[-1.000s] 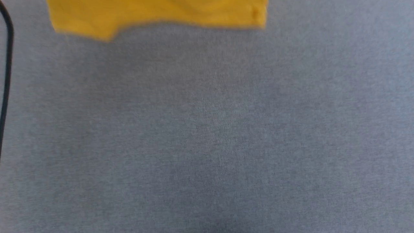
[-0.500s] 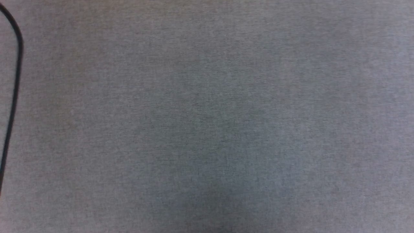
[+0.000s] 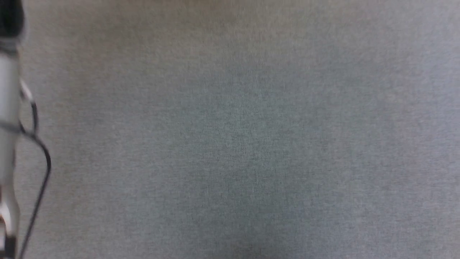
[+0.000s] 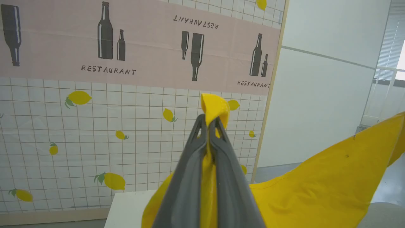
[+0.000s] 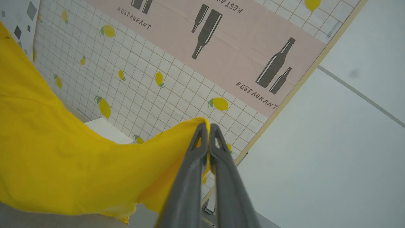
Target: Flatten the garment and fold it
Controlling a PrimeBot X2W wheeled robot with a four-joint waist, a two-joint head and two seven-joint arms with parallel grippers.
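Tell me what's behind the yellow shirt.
A lemon-patterned tiled wall and a white table corner show behind the shirt; the rest of the table is covered.

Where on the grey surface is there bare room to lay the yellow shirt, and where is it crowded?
The grey surface lies bare from its middle to the head view's right, top and bottom edges. Only the left edge is crowded: a pale arm and a black cable run along it. The left gripper and right gripper hold the shirt.

Head view smeared, dull, soft shadow low centre, wrist views bright, even, crisp, window [image 4: 399,66] glare far right.
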